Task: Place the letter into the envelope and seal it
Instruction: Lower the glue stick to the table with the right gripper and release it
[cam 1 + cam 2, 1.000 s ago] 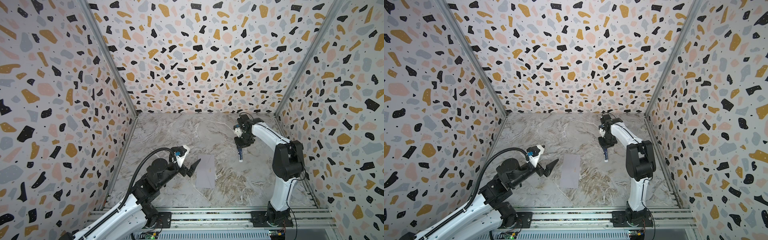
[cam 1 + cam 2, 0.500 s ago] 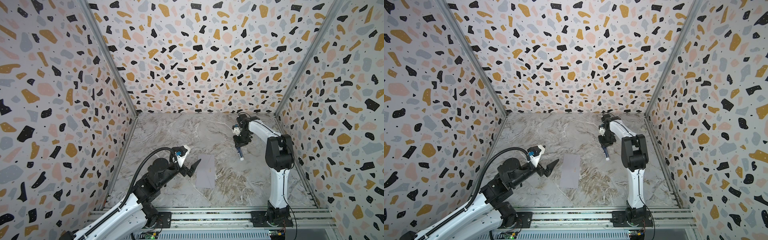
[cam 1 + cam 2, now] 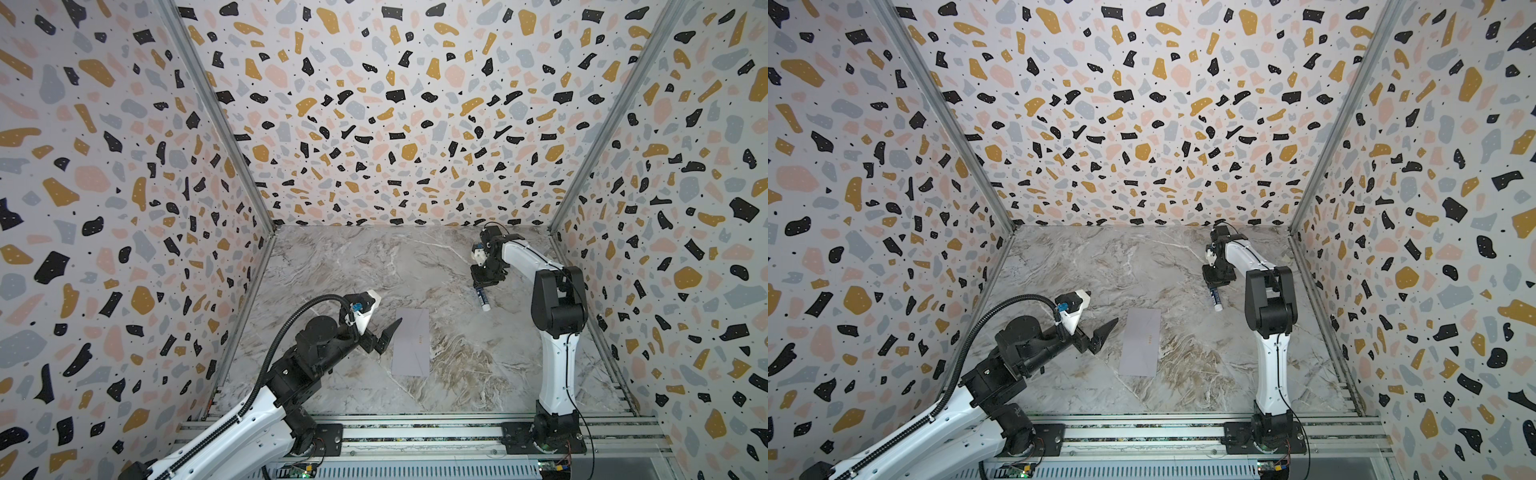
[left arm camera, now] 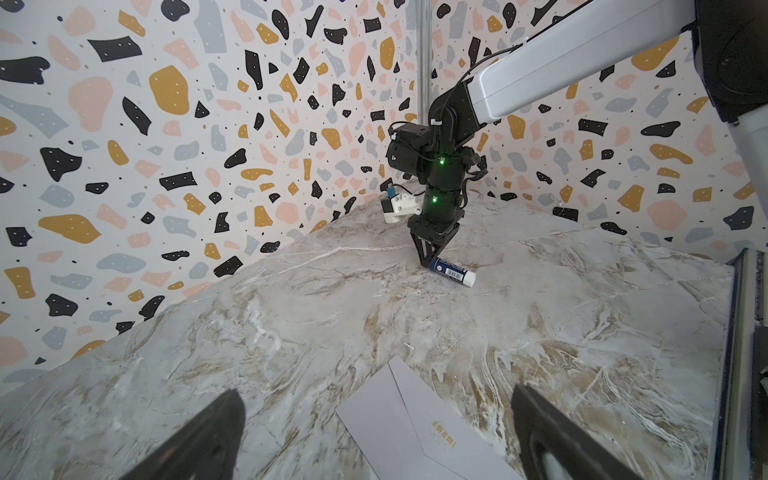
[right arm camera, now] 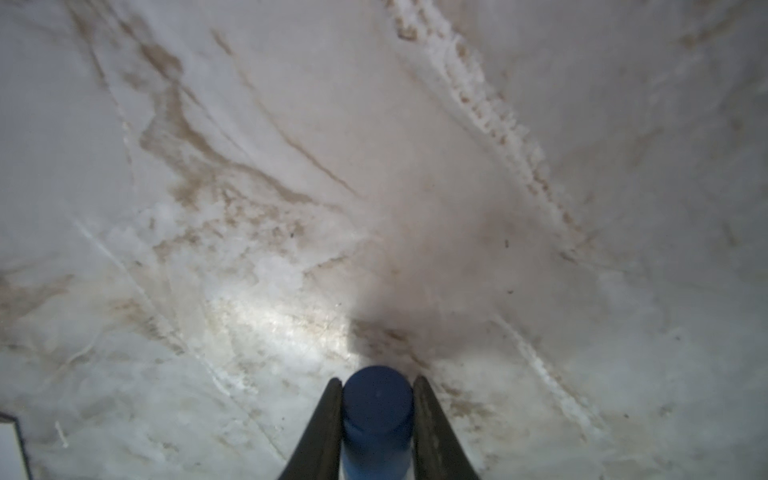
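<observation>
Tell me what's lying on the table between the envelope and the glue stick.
Nothing: only bare marble tabletop separates the envelope from the glue stick, as both top views show.

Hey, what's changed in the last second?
The right arm pulled its elbow inward, leftward in both top views, and now stands upright; the right gripper stayed shut on the glue stick. Left gripper, open, and envelope unchanged.

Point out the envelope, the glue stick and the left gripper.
envelope [image 3: 411, 348]: in a top view, the middle of its flat face.
glue stick [image 4: 451, 272]: left wrist view, the blue labelled barrel.
left gripper [image 4: 376, 392]: left wrist view, midway between its open fingertips.
</observation>
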Available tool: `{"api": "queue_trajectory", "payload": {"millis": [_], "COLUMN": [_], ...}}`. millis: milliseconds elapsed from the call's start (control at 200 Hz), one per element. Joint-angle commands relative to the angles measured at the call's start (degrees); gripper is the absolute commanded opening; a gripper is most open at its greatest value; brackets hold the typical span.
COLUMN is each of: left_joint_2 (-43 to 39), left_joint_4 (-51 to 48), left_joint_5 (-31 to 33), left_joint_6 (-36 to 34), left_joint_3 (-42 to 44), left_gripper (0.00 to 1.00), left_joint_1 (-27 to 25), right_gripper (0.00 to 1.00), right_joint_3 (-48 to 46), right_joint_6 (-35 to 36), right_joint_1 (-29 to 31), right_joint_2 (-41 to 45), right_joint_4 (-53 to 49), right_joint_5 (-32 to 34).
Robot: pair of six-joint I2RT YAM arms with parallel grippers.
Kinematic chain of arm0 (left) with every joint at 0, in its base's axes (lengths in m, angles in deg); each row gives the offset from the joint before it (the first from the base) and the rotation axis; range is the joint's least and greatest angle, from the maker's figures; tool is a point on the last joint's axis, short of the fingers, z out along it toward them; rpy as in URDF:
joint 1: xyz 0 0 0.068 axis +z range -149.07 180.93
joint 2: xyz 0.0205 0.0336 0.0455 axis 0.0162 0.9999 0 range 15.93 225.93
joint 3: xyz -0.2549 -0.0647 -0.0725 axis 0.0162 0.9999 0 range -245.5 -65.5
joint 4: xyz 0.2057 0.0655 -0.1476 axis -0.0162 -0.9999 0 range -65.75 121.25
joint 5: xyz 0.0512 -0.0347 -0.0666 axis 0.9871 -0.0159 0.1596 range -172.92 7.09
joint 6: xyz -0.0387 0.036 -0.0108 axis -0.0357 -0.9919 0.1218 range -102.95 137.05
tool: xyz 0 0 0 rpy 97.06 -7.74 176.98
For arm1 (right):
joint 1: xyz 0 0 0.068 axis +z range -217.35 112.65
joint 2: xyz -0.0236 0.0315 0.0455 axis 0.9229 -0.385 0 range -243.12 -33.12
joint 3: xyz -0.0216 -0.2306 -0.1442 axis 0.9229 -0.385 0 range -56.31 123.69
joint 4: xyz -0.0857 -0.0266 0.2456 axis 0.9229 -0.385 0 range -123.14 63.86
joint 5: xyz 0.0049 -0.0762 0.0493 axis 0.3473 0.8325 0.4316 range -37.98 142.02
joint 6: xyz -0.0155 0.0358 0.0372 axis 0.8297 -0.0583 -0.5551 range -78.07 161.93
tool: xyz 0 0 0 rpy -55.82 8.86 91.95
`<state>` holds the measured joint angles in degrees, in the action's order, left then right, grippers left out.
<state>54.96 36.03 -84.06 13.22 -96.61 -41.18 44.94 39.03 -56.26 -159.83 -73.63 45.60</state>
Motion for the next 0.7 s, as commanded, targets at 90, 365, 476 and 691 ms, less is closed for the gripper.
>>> {"api": "queue_trajectory", "payload": {"millis": [90, 365, 476, 691], "left_joint_2": [-0.1, 0.2, 0.1, 0.0], "left_joint_4": [2.1, 2.2, 2.1, 2.0], "left_joint_5": [0.1, 0.0, 0.2, 1.5], "left_joint_6": [-0.6, -0.4, -0.4, 0.3], "left_joint_3": [0.7, 0.5, 0.5, -0.1], "left_gripper": [1.0, 1.0, 1.0, 1.0], "left_joint_1": [0.2, 0.2, 0.1, 0.1], "right_gripper": [0.01, 0.17, 0.29, 0.49], "right_joint_3": [-2.4, -4.8, -5.3, -3.3], "right_joint_6": [-3.7, -5.5, -5.8, -5.9], "right_joint_1": [-0.5, -0.8, -1.0, -1.5], "right_joint_2": [1.3, 1.9, 2.1, 2.7], "right_joint_4": [3.7, 5.1, 5.4, 4.3], "right_joint_5": [1.9, 3.2, 2.8, 1.7]}}
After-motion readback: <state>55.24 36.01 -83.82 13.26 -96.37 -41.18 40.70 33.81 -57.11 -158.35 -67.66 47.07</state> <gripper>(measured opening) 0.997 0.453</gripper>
